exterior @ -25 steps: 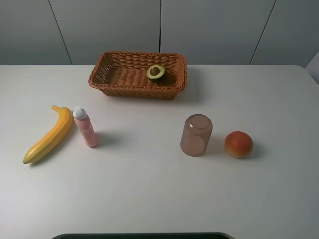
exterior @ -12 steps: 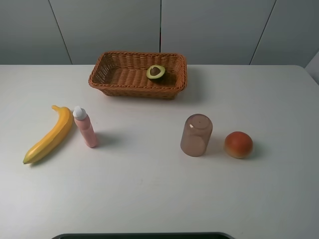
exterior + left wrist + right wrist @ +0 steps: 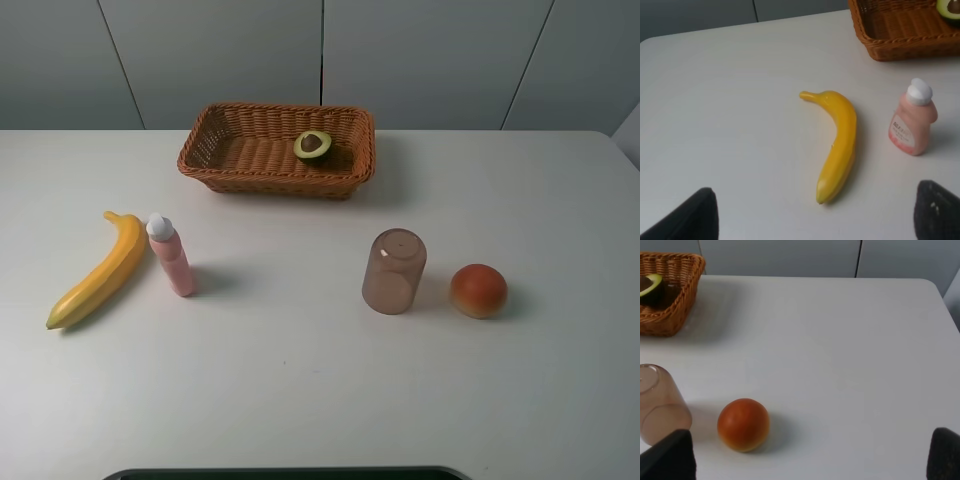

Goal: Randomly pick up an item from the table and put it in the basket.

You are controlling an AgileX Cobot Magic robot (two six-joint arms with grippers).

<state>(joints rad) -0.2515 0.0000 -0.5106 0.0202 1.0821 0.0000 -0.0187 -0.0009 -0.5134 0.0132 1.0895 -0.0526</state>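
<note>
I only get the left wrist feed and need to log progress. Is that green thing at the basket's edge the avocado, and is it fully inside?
Observer: Yes. The high view shows the halved avocado lying inside the basket, cut face up, toward its right end.
Operator: What else is left on the table besides my banana and bottle?
Observer: An upside-down brownish cup and a round orange-red fruit just right of it, on the table.
Operator: Is the right pincer holding anything?
Observer: No. The right wrist view shows its fingertips wide apart, with nothing between them.
</note>
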